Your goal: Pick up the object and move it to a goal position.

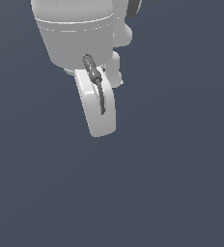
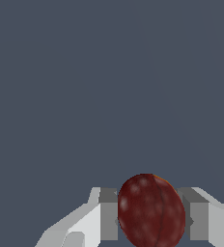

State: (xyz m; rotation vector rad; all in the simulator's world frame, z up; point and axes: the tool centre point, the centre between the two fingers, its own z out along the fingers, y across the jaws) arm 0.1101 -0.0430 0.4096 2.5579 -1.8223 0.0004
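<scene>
**Reader:** Fingers first, please: what are they doing?

**Describer:** Two white fingers with grey pads stand on either side of the object, and each pad meets its flank. They are pinching it. The gripper appears only in part, cut off by the edge of the wrist view.

**Reader:** What does the object look like?

**Describer:** It is a dark red, roundish blob with pale speckles, a thin dark seam running down it, and a sliver of orange on its upper rim. It fills the gap between the pads and bulges beyond them toward the camera.

**Reader:** Where is it in the wider scene?

**Describer:** I cannot find it in the exterior view. That view shows only the white arm hanging down from the top, with a curved white link and a dark grey cable along it.

**Reader:** And around all that?

**Describer:** A plain, flat slate-blue background fills both views.
</scene>
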